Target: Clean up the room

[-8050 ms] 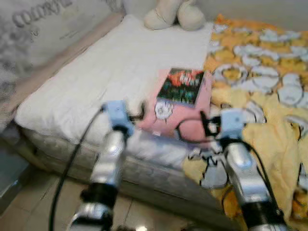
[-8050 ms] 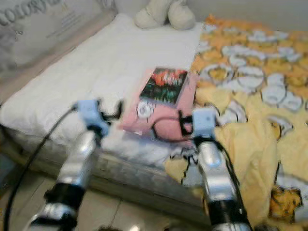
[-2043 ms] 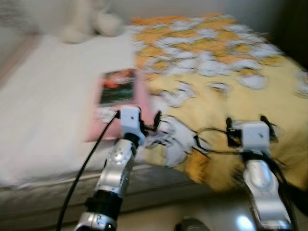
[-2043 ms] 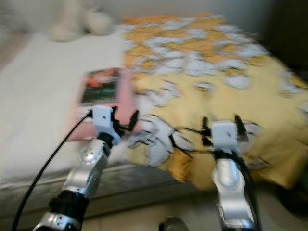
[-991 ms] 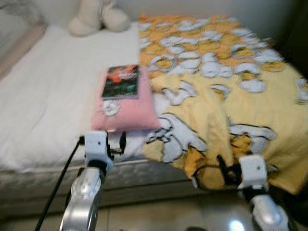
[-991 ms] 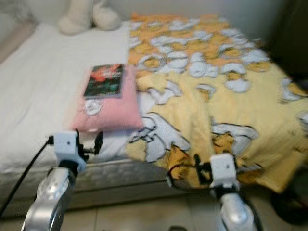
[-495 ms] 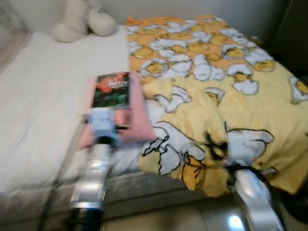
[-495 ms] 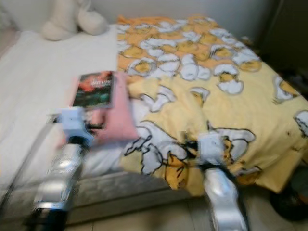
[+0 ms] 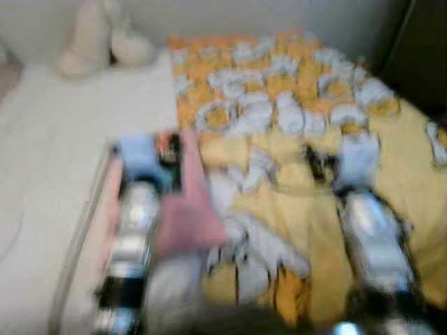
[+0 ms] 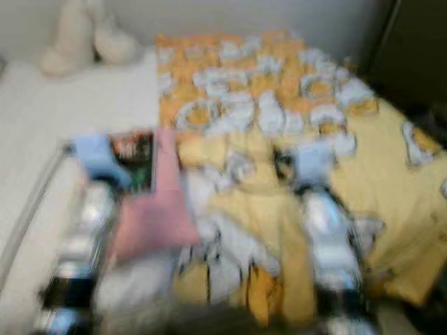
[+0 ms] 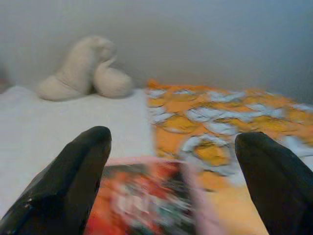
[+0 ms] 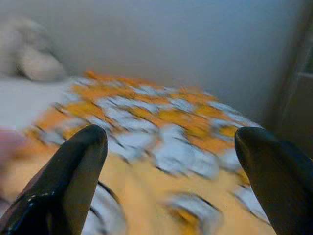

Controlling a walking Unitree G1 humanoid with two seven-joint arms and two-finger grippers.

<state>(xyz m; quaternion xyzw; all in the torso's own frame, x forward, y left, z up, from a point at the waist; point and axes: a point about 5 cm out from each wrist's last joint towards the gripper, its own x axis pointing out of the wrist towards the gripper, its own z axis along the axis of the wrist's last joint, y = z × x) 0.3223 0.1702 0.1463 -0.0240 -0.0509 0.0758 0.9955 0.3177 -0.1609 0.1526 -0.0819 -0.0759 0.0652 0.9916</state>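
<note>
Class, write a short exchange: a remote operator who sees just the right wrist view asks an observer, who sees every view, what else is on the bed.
Operator: My right gripper is open above a yellow patterned blanket. What lies beside the blanket?
Observer: A pink pillow lies at the blanket's left edge, with a book on top of it.
Operator: Where is the other arm?
Observer: The left gripper is open and points across the book toward a cream plush toy at the wall.
</note>
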